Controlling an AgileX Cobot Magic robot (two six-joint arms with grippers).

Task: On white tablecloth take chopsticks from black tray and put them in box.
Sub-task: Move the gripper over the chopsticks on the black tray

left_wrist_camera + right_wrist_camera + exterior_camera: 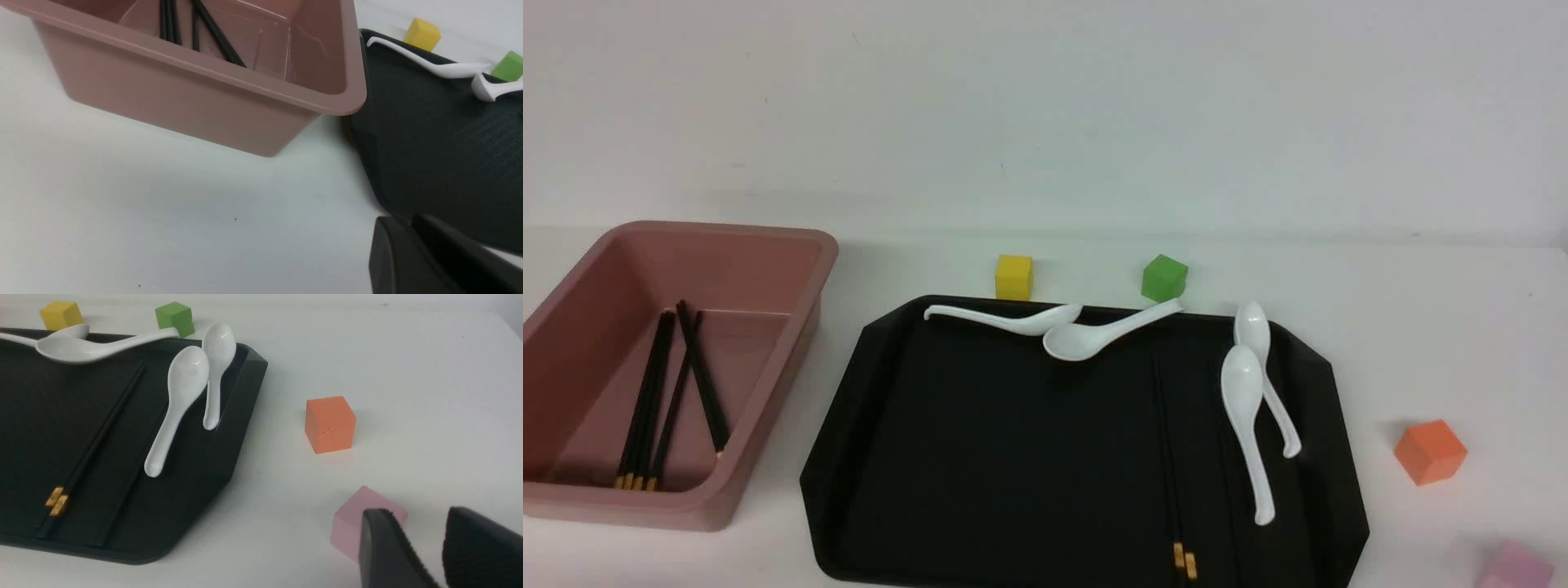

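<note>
**Two chopsticks on the tray, both tools empty**

Found the box (719, 231) toward the left edge of the worktop, standing on the white tablecloth (1421, 327). Counted several chopsticks (654, 400) inside it, gold bands toward the near wall, with two crossed over the rest.

Saw the black tray (980, 441) near the middle of the worktop, beside the box, with a strip of cloth between them. Noted a pair of chopsticks (1184, 560) on the tray, right of its centre. Traced the pair side by side from mid-tray to the near edge, gold bands nearest that edge. Made them out only faintly against the black in the front view, more plainly in the right wrist view (57, 500).

Counted four white spoons on the tray. Placed two (1005, 317) (1094, 335) along its far edge, the second with its handle out over the rim. Placed the other two (1245, 425) (1262, 367) along its right edge, one leaning on the rim.

Spotted a yellow cube (1014, 276) and a green cube (1164, 278) just past the tray's far edge. Spotted an orange cube (1429, 451) to the tray's right and a pink cube (1515, 565) at the worktop's near right.

Saw the left tool (408, 222) pressed together and holding nothing, above the cloth near the tray's left edge. Saw the right tool (425, 522) spread and holding nothing, just beside the pink cube. Caught neither tool in the front view.
</note>
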